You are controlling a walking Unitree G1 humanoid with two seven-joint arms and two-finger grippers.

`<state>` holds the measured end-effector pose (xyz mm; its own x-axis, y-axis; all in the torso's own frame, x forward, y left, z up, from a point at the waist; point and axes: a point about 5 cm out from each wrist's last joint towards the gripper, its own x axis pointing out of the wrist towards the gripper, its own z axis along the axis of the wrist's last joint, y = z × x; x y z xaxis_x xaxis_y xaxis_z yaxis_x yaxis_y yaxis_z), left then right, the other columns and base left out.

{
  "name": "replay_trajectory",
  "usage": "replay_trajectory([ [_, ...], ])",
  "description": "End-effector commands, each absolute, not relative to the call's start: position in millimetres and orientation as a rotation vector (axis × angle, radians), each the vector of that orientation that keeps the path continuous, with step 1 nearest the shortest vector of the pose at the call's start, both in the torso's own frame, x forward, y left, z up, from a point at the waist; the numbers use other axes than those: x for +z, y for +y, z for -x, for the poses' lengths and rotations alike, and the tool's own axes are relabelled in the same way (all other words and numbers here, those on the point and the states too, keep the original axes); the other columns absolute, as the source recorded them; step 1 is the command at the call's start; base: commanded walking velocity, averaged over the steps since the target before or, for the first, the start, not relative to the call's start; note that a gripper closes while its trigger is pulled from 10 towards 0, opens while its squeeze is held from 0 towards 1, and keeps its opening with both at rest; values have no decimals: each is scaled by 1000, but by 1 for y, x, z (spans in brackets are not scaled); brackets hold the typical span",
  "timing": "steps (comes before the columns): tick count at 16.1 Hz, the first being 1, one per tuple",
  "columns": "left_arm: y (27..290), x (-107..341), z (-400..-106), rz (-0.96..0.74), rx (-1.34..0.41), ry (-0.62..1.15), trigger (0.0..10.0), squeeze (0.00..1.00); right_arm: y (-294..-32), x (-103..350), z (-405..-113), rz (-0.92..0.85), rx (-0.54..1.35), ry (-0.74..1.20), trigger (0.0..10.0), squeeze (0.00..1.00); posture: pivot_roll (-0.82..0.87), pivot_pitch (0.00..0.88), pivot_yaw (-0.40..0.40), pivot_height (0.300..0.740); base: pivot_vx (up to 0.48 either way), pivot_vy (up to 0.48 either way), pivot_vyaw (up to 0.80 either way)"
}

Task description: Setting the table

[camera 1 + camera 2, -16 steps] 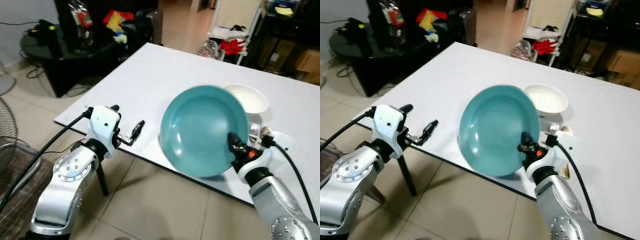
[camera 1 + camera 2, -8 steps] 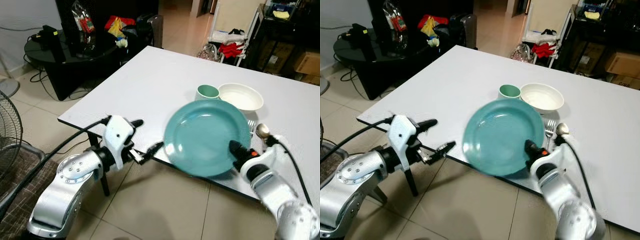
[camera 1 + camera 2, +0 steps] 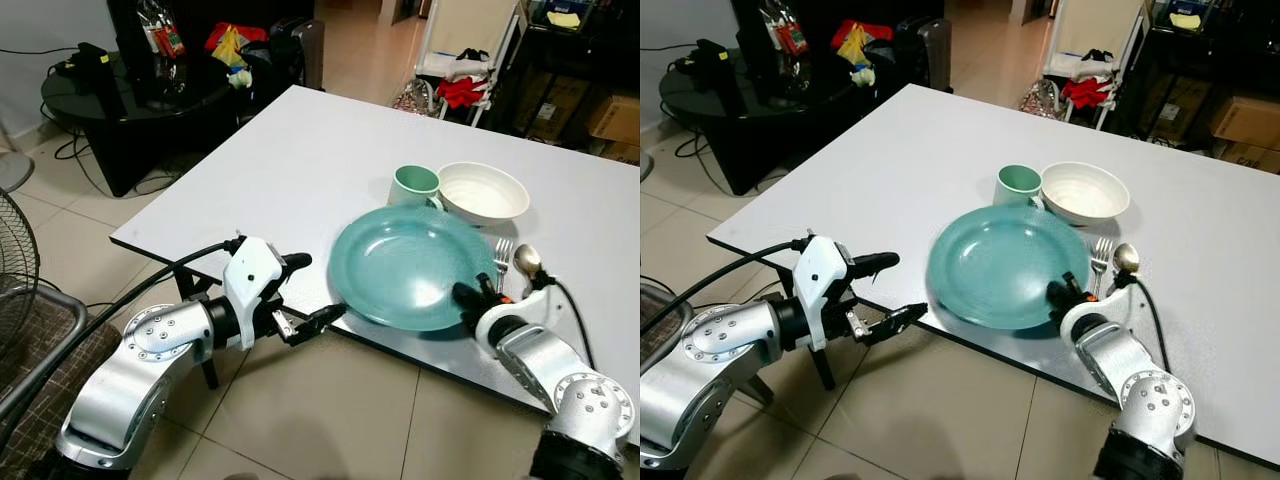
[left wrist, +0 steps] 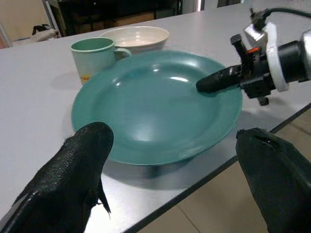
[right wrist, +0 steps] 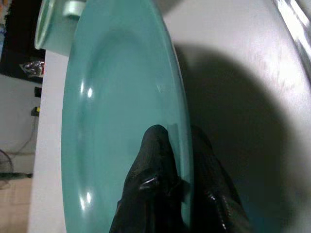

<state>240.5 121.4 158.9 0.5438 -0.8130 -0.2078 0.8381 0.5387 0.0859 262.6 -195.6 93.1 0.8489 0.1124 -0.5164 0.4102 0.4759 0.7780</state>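
A teal plate [image 3: 410,265] lies nearly level, low over the white table [image 3: 300,160] by its front edge. I cannot tell whether it touches the surface. My right gripper [image 3: 470,297] is shut on the plate's near right rim, one finger [image 5: 155,160] on top and one beneath. My left gripper [image 3: 318,287] is open, off the table's front edge just left of the plate, with nothing between its fingers [image 4: 73,179]. A green mug [image 3: 414,186] and a white bowl [image 3: 483,192] stand behind the plate. A fork [image 3: 500,262] and a spoon [image 3: 527,262] lie to its right.
Tiled floor [image 3: 330,420] runs below the table's front edge. A black round table [image 3: 120,95] with clutter stands at the far left, and a fan [image 3: 15,260] is at the left edge. Shelves and boxes [image 3: 590,60] line the back right.
The plate went from steeply tilted to nearly flat and came down to the table. My left gripper moved right toward the plate. The lowered plate no longer blocks the view of the mug, fork and spoon.
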Motion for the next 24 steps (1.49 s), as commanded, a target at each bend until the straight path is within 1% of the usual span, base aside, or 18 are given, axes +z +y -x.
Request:
replay_trajectory([
  [1,118,162,-240,-192,-1008,141,10000,0,-198,95,-265,-1106,-206,546,10000,0,48,0,-47,740,0,0,0],
  [2,118,162,-239,-192,-1010,141,10000,0,-199,94,-266,-1119,-214,546,10000,392,48,0,-47,740,0,0,0],
  [3,118,163,-240,-192,-1010,140,10000,0,-199,94,-267,-1126,-219,544,10000,671,48,0,-47,740,0,0,0],
  [4,118,163,-240,-193,-1010,137,10000,0,-201,95,-269,-1133,-225,537,10000,1000,48,0,-47,740,0,0,0],
  [7,118,164,-241,-194,-1010,133,10000,0,-204,98,-272,-1146,-226,525,10000,1000,49,0,-46,740,0,0,0],
  [9,118,164,-240,-198,-1011,132,10000,0,-205,100,-267,-1127,-232,532,10000,1000,50,0,-46,740,0,0,0],
  [11,119,164,-239,-197,-1009,135,10000,0,-210,100,-251,-1054,-261,566,10000,1000,46,0,-43,740,0,0,0],
  [13,120,163,-238,-197,-1007,137,10000,0,-210,100,-245,-1018,-258,591,10000,1000,45,0,-43,740,0,0,0],
  [14,121,161,-239,-192,-990,142,10000,0,-210,102,-233,-986,-251,611,10000,1000,41,0,-40,740,0,0,0],
  [16,123,159,-239,-182,-962,143,10000,0,-212,114,-216,-903,-237,587,10000,1000,29,0,-29,740,0,0,0],
  [18,126,160,-240,-170,-909,130,10000,0,-212,130,-207,-822,-216,551,10000,1000,19,0,-21,740,0,0,0],
  [20,135,165,-247,-122,-722,75,10000,0,-214,147,-192,-601,-188,556,10000,1000,5,0,-14,740,0,0,0],
  [21,138,166,-247,-122,-675,57,10000,0,-214,152,-190,-528,-178,550,10000,1000,0,0,-12,740,0,0,0],
  [22,145,168,-245,-126,-568,33,10000,0,-210,170,-191,-369,-113,464,10000,0,-8,0,-10,740,0,0,0],
  [23,148,169,-243,-124,-498,20,10000,0,-204,183,-194,-290,-66,367,10000,0,-6,0,-10,740,0,0,0],
  [24,149,169,-243,-116,-476,19,10000,0,-201,186,-195,-275,-60,334,10000,0,-4,0,-11,740,0,0,0],
])
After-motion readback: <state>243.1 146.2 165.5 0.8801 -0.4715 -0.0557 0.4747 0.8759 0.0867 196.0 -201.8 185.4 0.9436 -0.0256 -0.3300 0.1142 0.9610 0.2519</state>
